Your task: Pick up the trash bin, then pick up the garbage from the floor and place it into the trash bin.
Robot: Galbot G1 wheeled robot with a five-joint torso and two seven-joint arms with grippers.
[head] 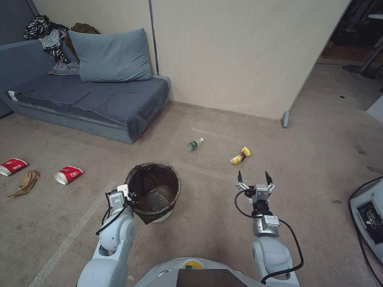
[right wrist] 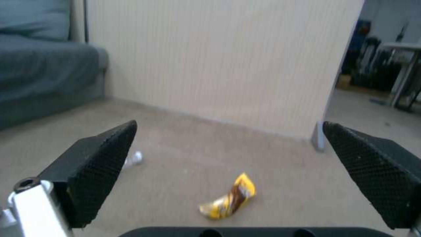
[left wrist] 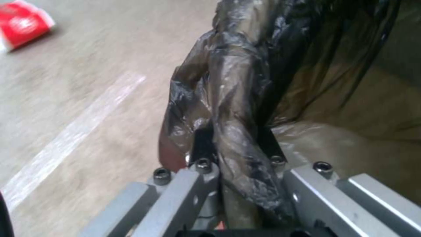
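Left gripper clamps its jaws on the bin rim at 9 o'clock; right gripper, jaws apart, faces the wrapper

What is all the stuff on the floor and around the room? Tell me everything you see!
trash bin: one, white with a dark brown liner, held by its rim in front of the robot
paper cups: two, red and white, lying on the floor at the left
paper bag: one, tan, crumpled between the cups
bottle: one, clear with a green label, lying near the wall
snack wrapper: one, yellow, on the floor ahead of the right arm
sofa: one, blue-grey, against the wall at the left
pillow: one, blue-grey, on the sofa
striped cloth: one, black and white, on the sofa back
left gripper: shut on the bin's rim
right gripper: open, above the floor near the wrapper
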